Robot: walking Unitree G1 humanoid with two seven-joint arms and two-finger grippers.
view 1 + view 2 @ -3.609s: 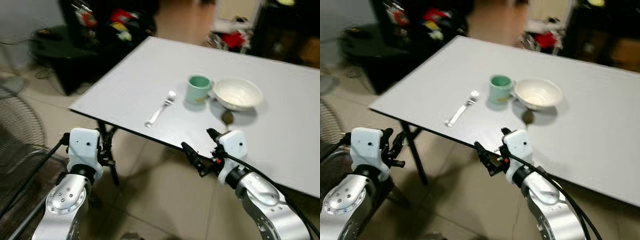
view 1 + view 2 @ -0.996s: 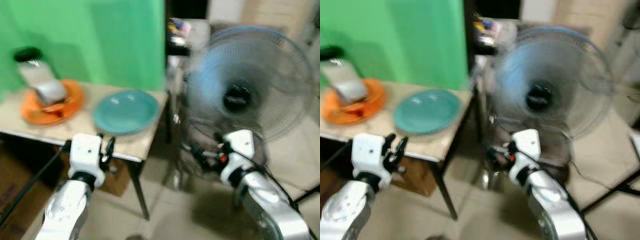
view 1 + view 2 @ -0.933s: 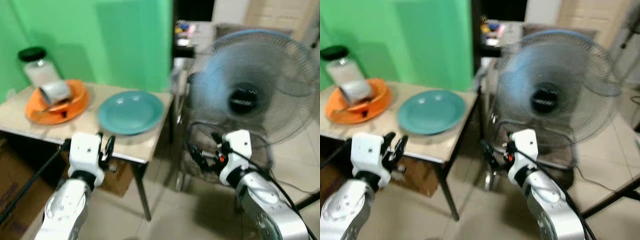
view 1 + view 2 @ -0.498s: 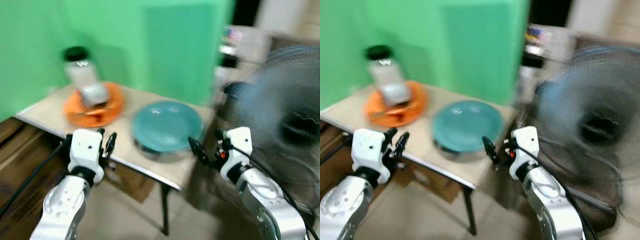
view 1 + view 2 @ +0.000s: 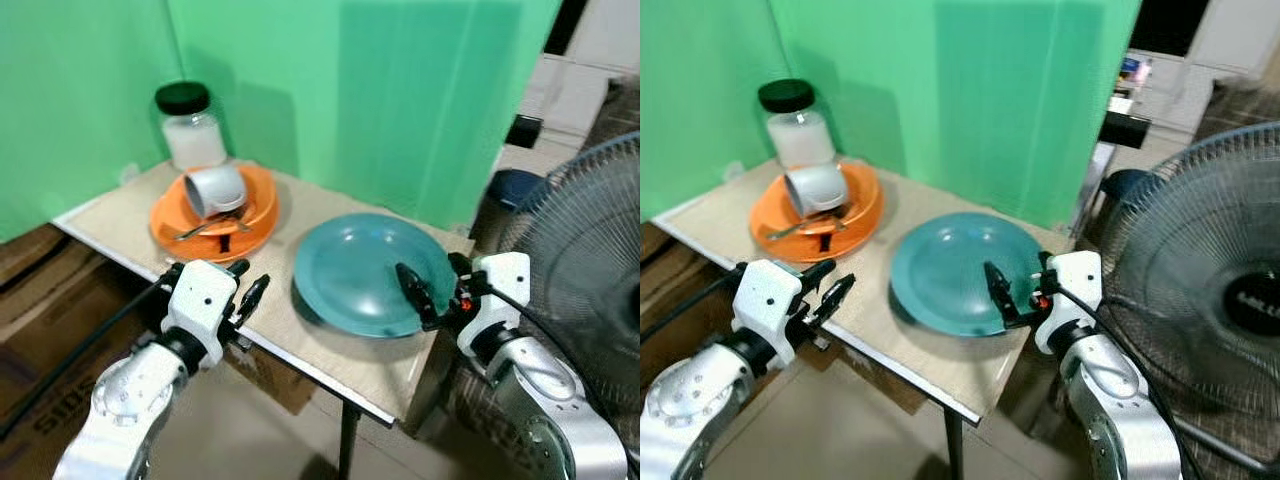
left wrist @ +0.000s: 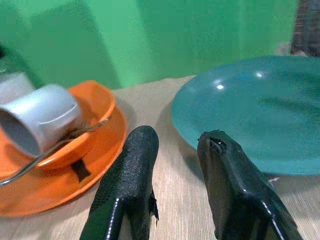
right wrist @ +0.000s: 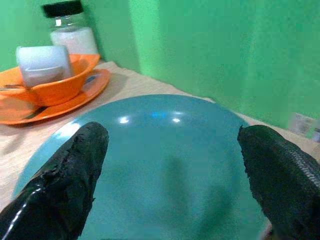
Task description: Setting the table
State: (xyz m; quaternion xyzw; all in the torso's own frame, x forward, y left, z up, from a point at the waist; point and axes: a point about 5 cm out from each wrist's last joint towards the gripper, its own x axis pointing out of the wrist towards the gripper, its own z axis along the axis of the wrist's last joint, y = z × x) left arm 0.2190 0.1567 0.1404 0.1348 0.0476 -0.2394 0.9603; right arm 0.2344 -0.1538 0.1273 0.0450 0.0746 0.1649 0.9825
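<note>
So the robot turned away from the white table with the mug, bowl and fork, swung past the fan, and now faces a beige worktop. The right pincer has come in over the teal plate, fingers spread wide; left pincer reached the worktop edge.

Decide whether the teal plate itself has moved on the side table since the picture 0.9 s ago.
No. The teal plate lies beside the orange plate at the side table's right end as before; the camera turned.

Both silver arms reach forward, left gripper fingers slightly parted, right gripper fingers spread wide.
</note>
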